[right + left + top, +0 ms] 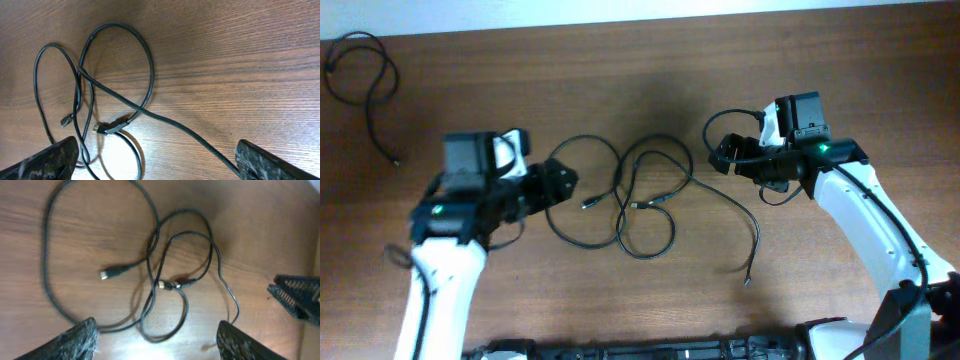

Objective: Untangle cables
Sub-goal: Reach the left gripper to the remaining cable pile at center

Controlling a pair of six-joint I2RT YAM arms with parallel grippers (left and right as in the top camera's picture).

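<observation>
The cables (620, 200) lie as thin black overlapping loops in the middle of the wooden table, with a long tail ending in a plug (748, 282) at the front right. My left gripper (560, 183) is open and empty at the left edge of the tangle. My right gripper (725, 155) is open and empty just right of it. In the left wrist view the tangle (165, 270) lies ahead of my open fingers (157, 345). In the right wrist view one cable with a plug (114, 126) runs between my open fingers (155, 167).
A separate thin black cable (365, 75) lies loose at the table's far left corner. The right gripper's fingers (297, 297) show at the right edge of the left wrist view. The table's back edge runs along the top of the overhead view.
</observation>
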